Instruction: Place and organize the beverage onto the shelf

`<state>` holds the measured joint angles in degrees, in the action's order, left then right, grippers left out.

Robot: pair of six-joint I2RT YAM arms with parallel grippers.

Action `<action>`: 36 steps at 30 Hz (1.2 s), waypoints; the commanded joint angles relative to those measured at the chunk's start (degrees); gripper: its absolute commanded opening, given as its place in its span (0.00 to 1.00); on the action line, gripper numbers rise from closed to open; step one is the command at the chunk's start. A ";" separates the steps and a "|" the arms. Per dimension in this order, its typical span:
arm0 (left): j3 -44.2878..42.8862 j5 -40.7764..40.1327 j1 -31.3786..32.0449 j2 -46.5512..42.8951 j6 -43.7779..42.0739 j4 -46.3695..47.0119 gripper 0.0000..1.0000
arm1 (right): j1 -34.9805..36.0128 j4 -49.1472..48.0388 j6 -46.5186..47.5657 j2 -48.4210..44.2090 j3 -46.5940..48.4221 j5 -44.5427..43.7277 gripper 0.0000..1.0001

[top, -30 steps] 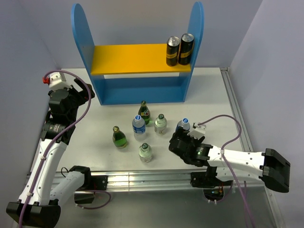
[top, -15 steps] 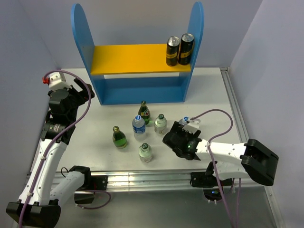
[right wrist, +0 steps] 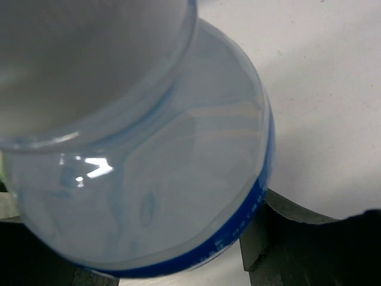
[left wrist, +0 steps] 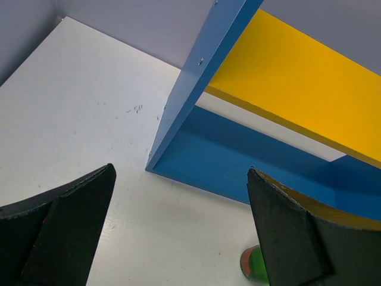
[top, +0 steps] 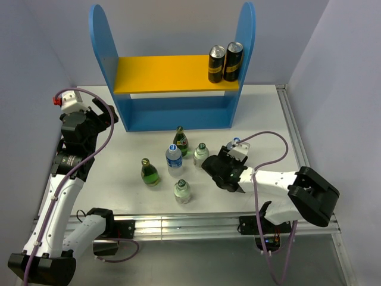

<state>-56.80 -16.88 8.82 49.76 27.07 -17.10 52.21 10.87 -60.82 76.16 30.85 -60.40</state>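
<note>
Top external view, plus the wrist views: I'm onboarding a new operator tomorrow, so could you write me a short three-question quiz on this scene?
1. True or false: the two cans stand at the right end of the shelf's yellow upper board.
2. How many of the bottles already stand on the shelf? A none; B two; C six.
3. Fill in: the left hand is ___ and holds nothing.
Key: 1 true. 2 A, none of the six is on it. 3 open.
</note>
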 commanded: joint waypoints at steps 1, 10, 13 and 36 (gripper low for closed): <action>-0.42 -0.69 -0.03 -0.10 -0.88 0.84 0.99 | 0.44 4.76 -3.60 -3.02 1.49 0.20 0.00; -0.60 -1.04 -0.03 0.08 -0.53 0.67 0.99 | 4.66 20.23 5.69 -24.38 14.13 -0.24 0.00; -0.42 -1.05 -0.03 -0.19 -0.61 0.76 0.99 | 5.10 17.88 15.70 -27.38 21.69 2.12 0.00; 0.02 -2.54 -0.03 -1.24 -2.20 1.02 0.99 | -2.09 10.22 58.70 25.16 99.81 29.02 0.00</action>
<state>-56.77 -18.26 8.82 50.00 26.15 -17.26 53.60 27.66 -6.85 99.85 121.51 -33.85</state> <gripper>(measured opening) 0.994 0.658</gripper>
